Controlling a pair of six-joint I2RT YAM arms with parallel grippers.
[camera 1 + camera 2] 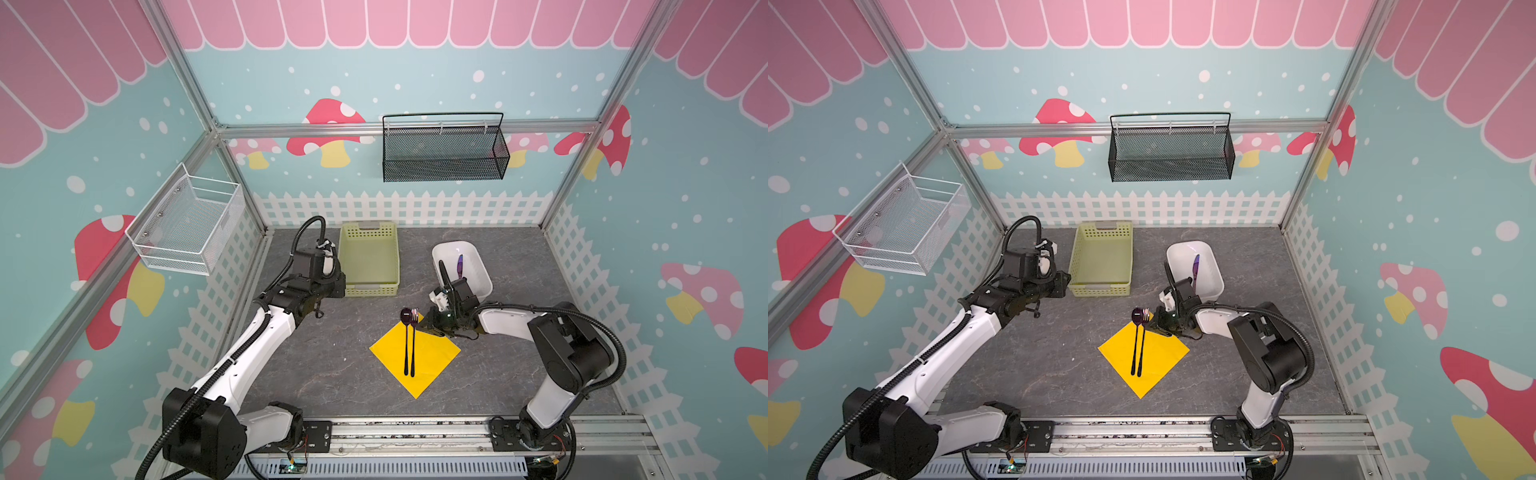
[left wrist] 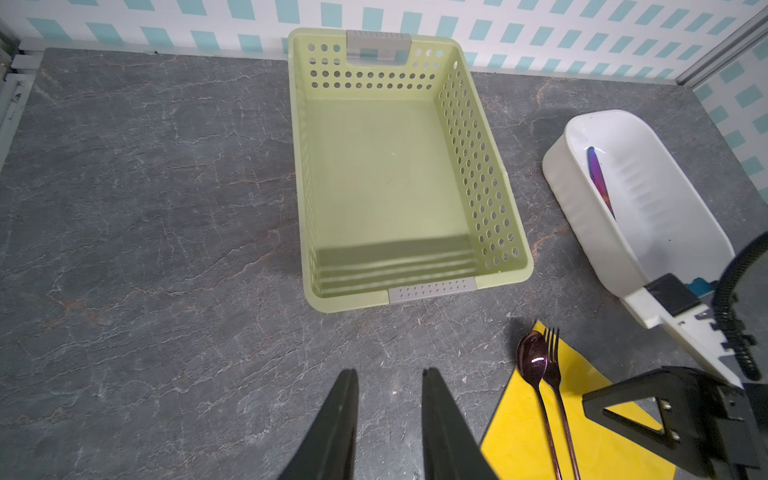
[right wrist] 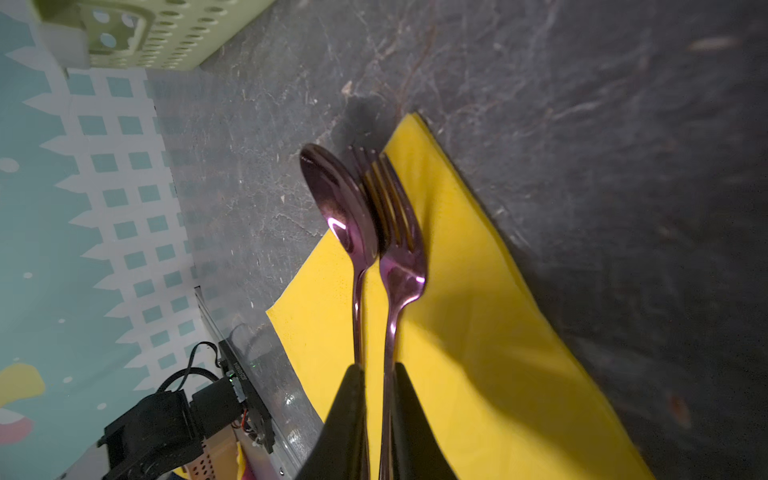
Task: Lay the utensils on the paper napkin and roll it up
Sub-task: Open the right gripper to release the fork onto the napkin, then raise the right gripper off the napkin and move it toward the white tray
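Spoon point(image 1: 406, 345), fork point(image 1: 413, 347) parallel, heads twd rear

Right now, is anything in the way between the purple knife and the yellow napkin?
Yes. The knife lies inside the white tub, so the tub's wall is in the way. The right gripper also sits between tub and napkin.

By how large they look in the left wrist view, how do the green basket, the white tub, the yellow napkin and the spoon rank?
1. green basket
2. white tub
3. yellow napkin, partly out of frame, so its place below the tub is unsure
4. spoon
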